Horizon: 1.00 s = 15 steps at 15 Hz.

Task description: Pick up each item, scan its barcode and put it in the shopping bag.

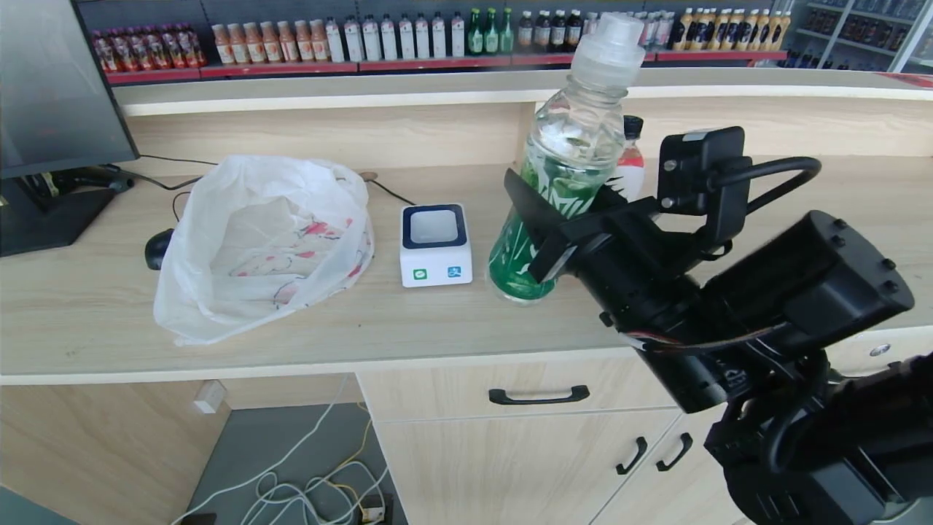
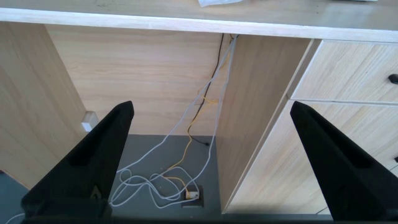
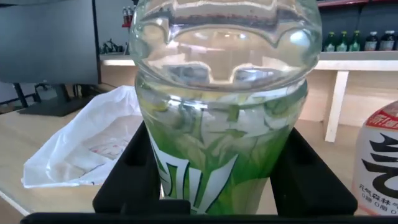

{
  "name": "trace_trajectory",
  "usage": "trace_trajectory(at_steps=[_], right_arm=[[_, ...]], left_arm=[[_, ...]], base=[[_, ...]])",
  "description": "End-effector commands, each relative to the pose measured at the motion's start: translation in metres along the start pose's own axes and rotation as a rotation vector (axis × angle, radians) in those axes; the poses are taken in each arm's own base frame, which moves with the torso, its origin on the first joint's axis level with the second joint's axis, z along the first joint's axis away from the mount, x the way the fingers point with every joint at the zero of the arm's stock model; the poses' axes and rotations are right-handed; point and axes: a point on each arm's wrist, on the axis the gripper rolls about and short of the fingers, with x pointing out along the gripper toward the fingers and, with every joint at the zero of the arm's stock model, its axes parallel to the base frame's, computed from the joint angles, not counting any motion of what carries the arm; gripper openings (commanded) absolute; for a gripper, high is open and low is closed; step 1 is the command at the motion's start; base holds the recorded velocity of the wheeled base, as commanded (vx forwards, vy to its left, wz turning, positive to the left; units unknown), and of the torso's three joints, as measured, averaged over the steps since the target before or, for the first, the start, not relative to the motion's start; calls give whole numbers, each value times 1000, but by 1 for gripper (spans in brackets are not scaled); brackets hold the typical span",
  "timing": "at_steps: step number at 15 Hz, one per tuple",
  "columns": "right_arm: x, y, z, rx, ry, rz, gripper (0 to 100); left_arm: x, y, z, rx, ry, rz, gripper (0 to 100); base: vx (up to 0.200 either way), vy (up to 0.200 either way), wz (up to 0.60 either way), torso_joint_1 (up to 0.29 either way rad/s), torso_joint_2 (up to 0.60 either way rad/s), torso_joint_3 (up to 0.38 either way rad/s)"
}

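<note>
My right gripper (image 1: pixel 536 226) is shut on a clear bottle with a green label (image 1: pixel 565 175) and a white cap, held upright above the counter just right of the white scanner box (image 1: pixel 435 244). In the right wrist view the green bottle (image 3: pixel 224 124) sits between the two black fingers (image 3: pixel 134 168). The white shopping bag (image 1: pixel 262 244) lies open on the counter left of the scanner. A second bottle with a red and white label (image 1: pixel 630 168) stands behind the held one. My left gripper (image 2: pixel 208 158) hangs open below the counter, in front of the cabinet.
A monitor (image 1: pixel 51 80) on its stand and a black mouse (image 1: pixel 157 248) occupy the counter's left end. A raised ledge (image 1: pixel 328 91) runs along the back. Drawers with black handles (image 1: pixel 538 396) lie under the counter, cables (image 2: pixel 168 180) on the floor.
</note>
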Motion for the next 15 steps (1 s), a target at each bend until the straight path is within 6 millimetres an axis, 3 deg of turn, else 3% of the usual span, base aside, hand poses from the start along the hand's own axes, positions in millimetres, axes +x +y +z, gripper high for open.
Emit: trace_trajectory(at_steps=[1, 7, 10, 15], right_arm=[[10, -11, -7, 0, -11, -40, 0], [27, -34, -9, -23, -56, -110, 0], [29, -36, -7, -24, -67, -115, 0], [31, -36, 0, -5, -90, -116, 0]], left_arm=[[0, 0, 0, 0, -1, 0, 100], [0, 0, 0, 2, 1, 0, 100], [0, 0, 0, 2, -1, 0, 100], [0, 0, 0, 0, 1, 0, 100]], base=[[0, 0, 0, 0, 0, 0], [0, 0, 0, 0, 0, 0], [0, 0, 0, 0, 0, 0], [0, 200, 0, 2, 6, 2]])
